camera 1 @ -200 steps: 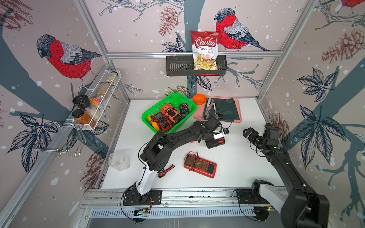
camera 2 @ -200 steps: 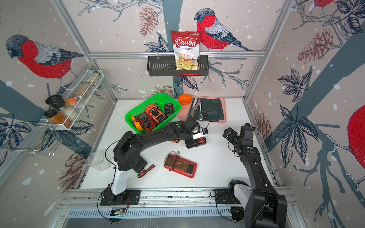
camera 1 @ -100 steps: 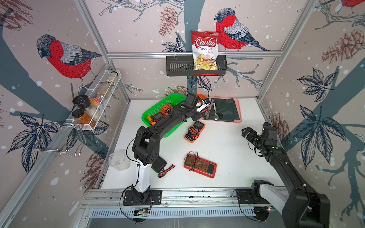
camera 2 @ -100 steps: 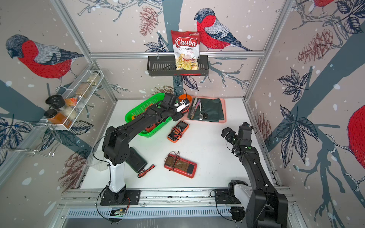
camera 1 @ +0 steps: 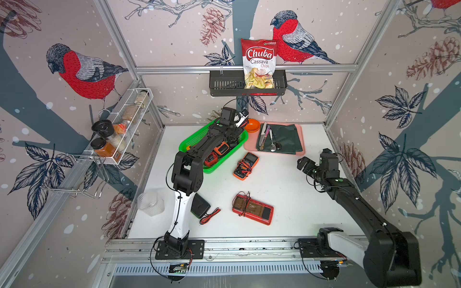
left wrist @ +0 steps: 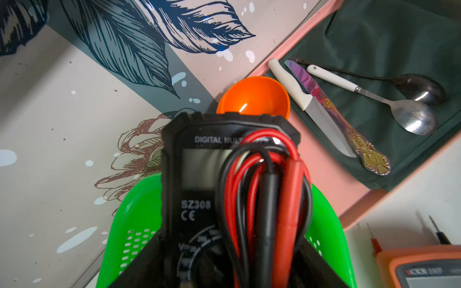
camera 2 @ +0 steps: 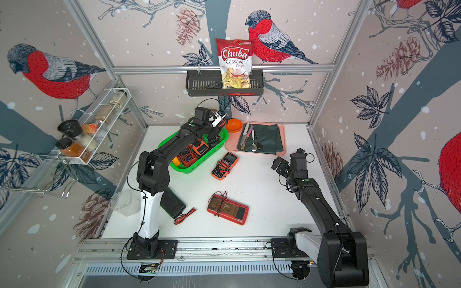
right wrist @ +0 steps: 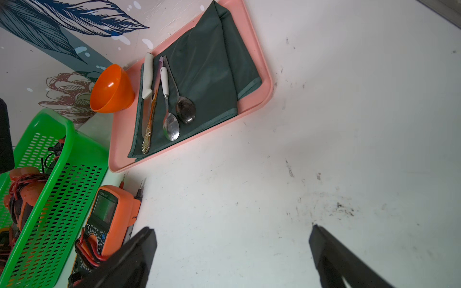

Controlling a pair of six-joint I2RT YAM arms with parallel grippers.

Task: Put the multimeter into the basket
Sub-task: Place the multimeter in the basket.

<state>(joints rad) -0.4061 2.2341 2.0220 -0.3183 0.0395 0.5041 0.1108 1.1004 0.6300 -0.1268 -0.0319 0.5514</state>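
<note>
My left gripper [left wrist: 229,269] is shut on a black digital multimeter [left wrist: 199,174] with red and black leads wrapped round it. It hangs over the far end of the bright green basket [left wrist: 139,212], near the orange bowl. In both top views the left gripper [camera 1: 235,119] [camera 2: 212,119] is above the basket's [camera 1: 214,170] [camera 2: 189,169] far corner. Orange multimeters [camera 1: 217,152] lie inside the basket. My right gripper [right wrist: 232,239] [camera 1: 303,163] stands open over bare table at the right, with nothing between its fingers.
On the table lie an orange multimeter [camera 1: 245,162] beside the basket, a red one [camera 1: 252,208] and a dark one [camera 1: 200,205] by the left arm. A pink tray [camera 1: 300,139] with cloth and cutlery, an orange bowl [camera 1: 252,124] and a clear cup [camera 1: 151,203] stand around.
My left arm has swung from mid-table back to above the basket's far end, carrying the black multimeter. The orange multimeter on the table is now uncovered. The right arm has barely moved.
</note>
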